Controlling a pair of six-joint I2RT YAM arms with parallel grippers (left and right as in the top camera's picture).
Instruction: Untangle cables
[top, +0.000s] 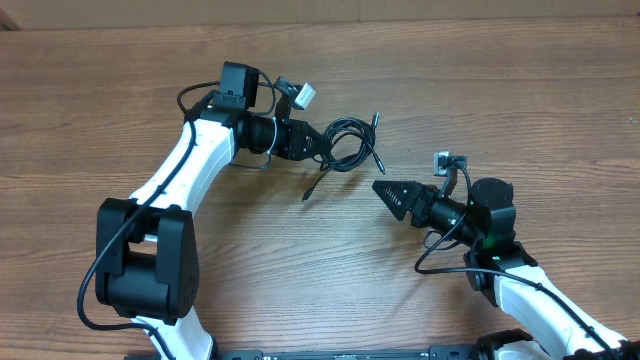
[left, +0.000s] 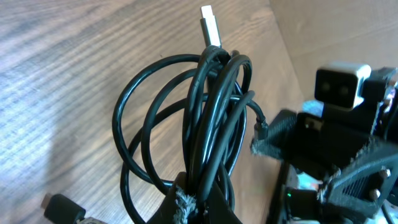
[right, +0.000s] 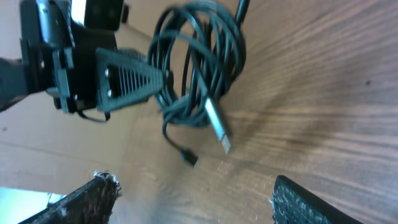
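The left tool (top: 320, 145) is pinching the cables (top: 350, 142) at one edge of their coil, its fingers pressed together on several strands at once. The coil is hanging out past its tips and looks to be lifted off the bench (top: 120, 120), with a shadow falling on the wood beneath. The right tool (top: 388, 192) is sitting just beside the coil, on the side toward the robot's base and its right. Its fingers (right: 93, 198) are spread wide, holding nothing, and its tips are pointing at the loops. So the right arm is the free one, and it is near.

The coil's long axis is running straight out from the left tool's grip. A silver plug (right: 219, 129) is dangling off the coil's edge toward the right tool. A small dark plug (right: 190, 159) is hanging just beyond it on a thinner tail. Another tail is trailing from the coil away from the base; I cannot tell whether it is touching the wood.

I am judging the silver plug to be the end to go for, as it is facing the spread fingers with nothing standing between. The risk is that, with the strands bunched at the pinch, a pull could be tightening them instead.
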